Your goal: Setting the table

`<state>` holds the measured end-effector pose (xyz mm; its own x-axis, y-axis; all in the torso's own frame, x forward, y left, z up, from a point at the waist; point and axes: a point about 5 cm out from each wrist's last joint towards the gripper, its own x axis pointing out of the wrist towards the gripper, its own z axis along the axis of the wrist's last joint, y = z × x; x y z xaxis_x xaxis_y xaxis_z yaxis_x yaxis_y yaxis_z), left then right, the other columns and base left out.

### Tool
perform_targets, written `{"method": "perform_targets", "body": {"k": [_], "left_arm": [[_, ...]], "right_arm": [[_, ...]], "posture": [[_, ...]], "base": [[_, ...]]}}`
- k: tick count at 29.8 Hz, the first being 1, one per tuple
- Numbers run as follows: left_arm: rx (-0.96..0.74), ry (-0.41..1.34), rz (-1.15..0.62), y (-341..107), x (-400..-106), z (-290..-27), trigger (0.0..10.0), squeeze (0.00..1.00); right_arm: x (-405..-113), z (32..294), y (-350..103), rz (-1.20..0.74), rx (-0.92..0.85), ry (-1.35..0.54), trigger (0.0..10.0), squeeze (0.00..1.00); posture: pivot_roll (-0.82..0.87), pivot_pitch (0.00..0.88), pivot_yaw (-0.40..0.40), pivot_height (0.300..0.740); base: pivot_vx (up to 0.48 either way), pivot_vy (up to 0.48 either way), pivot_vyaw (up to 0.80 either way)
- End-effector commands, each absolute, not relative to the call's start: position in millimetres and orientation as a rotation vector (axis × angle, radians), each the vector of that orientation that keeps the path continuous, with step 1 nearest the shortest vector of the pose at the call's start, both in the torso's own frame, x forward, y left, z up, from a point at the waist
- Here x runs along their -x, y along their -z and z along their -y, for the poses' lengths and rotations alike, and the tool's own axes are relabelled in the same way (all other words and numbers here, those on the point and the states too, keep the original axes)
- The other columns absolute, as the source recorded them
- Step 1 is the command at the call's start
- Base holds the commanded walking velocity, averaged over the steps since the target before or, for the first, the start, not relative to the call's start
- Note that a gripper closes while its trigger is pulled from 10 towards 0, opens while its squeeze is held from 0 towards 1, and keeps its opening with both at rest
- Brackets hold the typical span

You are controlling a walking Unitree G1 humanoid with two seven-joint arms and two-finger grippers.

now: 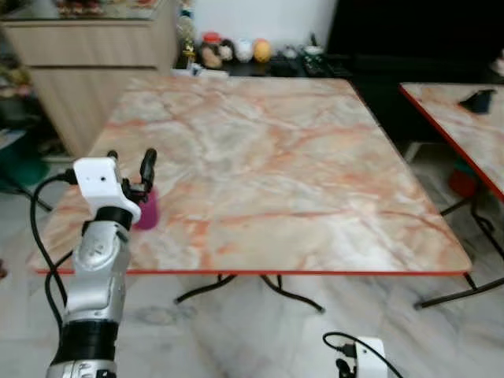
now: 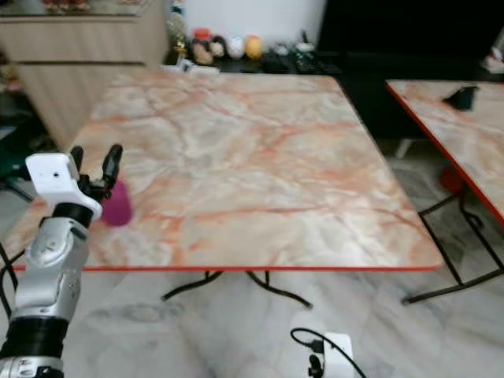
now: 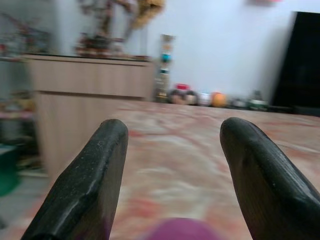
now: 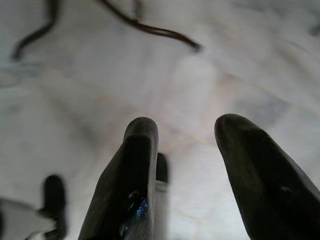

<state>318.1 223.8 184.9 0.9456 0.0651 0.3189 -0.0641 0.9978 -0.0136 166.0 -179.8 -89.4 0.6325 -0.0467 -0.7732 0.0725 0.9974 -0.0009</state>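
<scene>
Purple cup [image 1: 147,211] stands on table [image 1: 299,181] beside left claw [image 1: 130,169].

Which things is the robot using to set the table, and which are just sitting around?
For the job:
- pink cup, beside the left gripper
- marble table, where the cup sits near the edge

Just lying about:
- ornaments on the low shelf behind
- wooden cabinet
- second table with a dark thing on it

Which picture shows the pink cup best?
The right eye view: the pink cup stands on the table beside the left gripper. The left eye view half hides it; the left wrist view catches its blurred rim.
</scene>
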Motion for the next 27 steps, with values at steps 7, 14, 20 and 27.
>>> {"method": "perform_targets", "body": {"k": [7, 14, 20, 27], "left_arm": [[0.016, -0.024, 0.369, -196, -320, -212, 10.0, 0.0], [0.011, -0.01, 0.381, -203, -321, -209, 10.0, 0.0], [0.009, 0.009, 0.354, -202, -322, -206, 10.0, 0.0], [-0.001, 0.037, 0.262, -213, -333, -201, 10.0, 0.0]], "right_arm": [[-161, 186, 91, -0.894, -0.02, 0.08, 10.0, 0.0], [-162, 186, 91, -0.892, -0.02, 0.078, 10.0, 0.0], [-162, 186, 91, -0.894, -0.018, 0.076, 10.0, 0.0], [-161, 186, 91, -0.903, -0.01, 0.066, 10.0, 0.0]], "posture": [[0.11, 0.0, -0.03, 0.74], [0.11, 0.0, -0.029, 0.74], [0.11, 0.0, -0.029, 0.74], [0.12, 0.0, -0.029, 0.74]], "base": [[0.0, 0.117, 0.0], [0.0, 0.0, 0.0], [0.0, 0.0, 0.0], [0.0, 0.0, 0.0]]}}
